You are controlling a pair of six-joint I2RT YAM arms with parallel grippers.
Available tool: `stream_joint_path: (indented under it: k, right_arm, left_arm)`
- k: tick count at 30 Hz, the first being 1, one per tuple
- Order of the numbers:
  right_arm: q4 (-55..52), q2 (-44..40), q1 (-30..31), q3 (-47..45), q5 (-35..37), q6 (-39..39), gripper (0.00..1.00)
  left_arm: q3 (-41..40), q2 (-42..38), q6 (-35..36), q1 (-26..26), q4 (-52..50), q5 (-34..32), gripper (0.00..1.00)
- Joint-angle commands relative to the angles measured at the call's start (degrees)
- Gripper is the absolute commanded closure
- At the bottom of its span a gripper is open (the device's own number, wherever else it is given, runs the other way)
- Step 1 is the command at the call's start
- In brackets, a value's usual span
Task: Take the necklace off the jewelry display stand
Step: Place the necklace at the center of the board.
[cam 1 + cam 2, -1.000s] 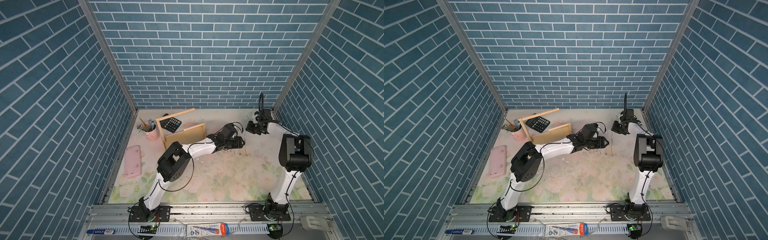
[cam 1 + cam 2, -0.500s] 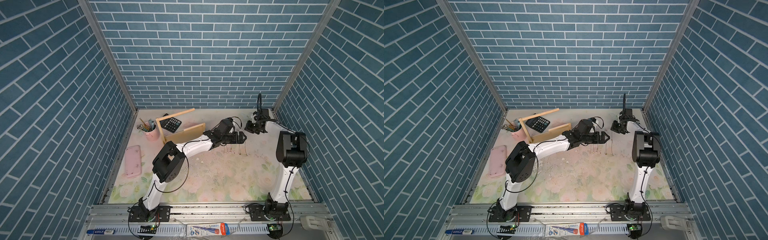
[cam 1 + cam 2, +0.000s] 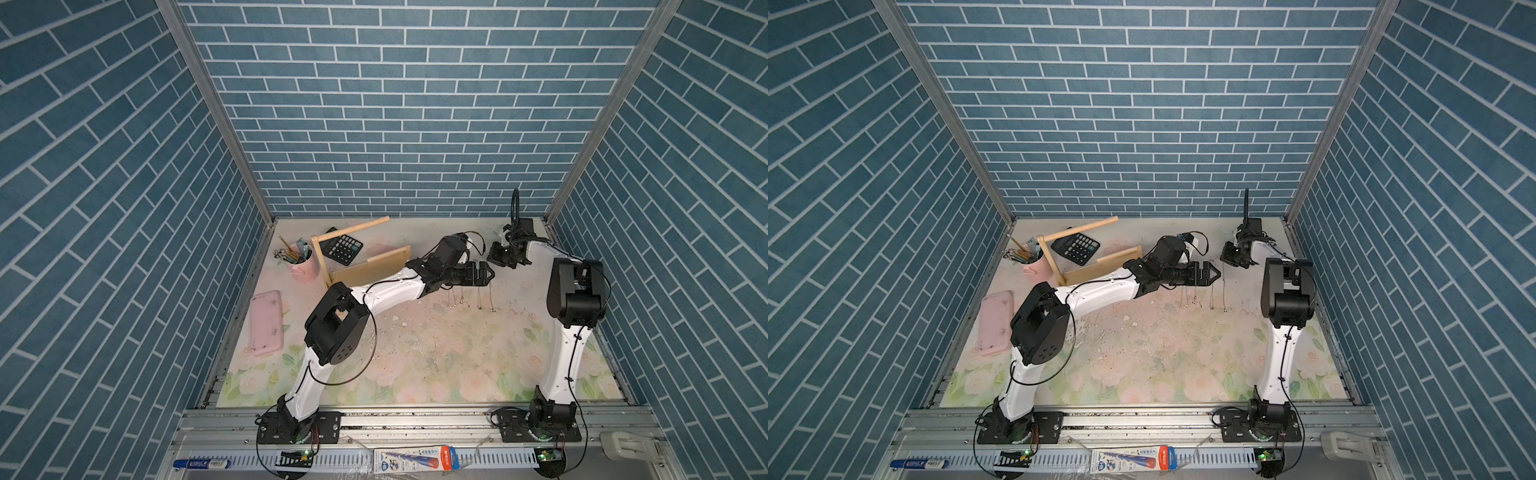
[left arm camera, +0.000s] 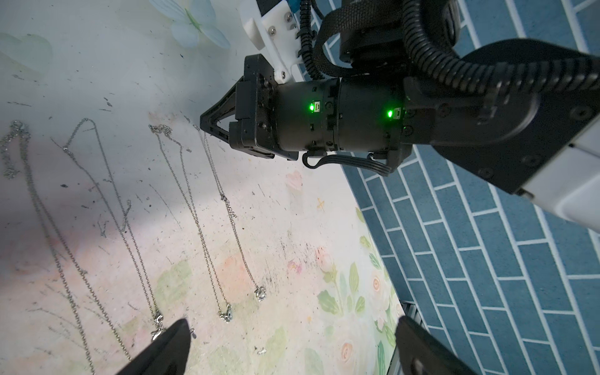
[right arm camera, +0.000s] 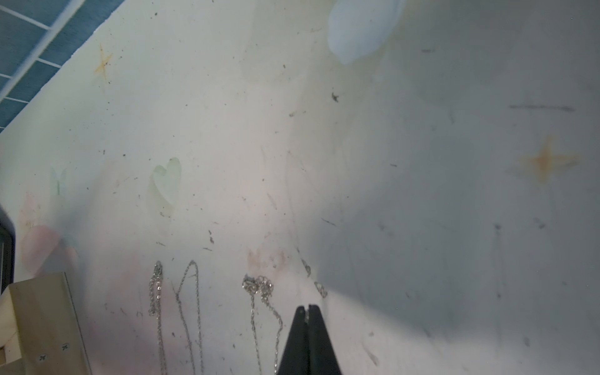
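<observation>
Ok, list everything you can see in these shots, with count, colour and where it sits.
Jewelry display stand: one, pale wood, far-left part of the mat.
Necklaces: four, silver, laid side by side on the mat, off the stand.
Calculator: one, black, just behind the stand's tray.
Pencil cup: one, pink, holding pencils, left of the stand.
Case: one, pink, flat by the mat's left edge.
Marker: one, blue, front rail.
Printed packet: one, blue, white and red, front rail.
Floral mat: one, pastel, covering the table.
Left gripper: one, black, open, above the necklaces.
Right gripper: one, black, shut, at the necklaces' far ends.
</observation>
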Motion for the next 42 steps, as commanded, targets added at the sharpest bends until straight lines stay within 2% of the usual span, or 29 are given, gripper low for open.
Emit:
stream_joint_path:
  k: [1,14,35,42]
  right_arm:
    - [-1.64,2.43,0.00,1.70,-0.07,-1.00,1.00]
    - [-3.32,5.19,0.02,4.69,-0.25,-0.96,1.00]
    - [-4.47,4.96,0.01,6.14,-0.60,-0.74,1.00]
    - [-4.74,4.94,0.04,6.18,-0.61,-0.74,0.95]
  left_arm:
    - [1.38,-0.12,0.89,0.82,-0.23,0.79,0.01]
    - [1.42,0.63,0.52,1.62,0.33,1.57,0.01]
    - [1.27,0.59,0.16,2.12,0.37,2.41,0.01]
    - [1.68,0.76,0.03,2.14,0.24,2.51,0.01]
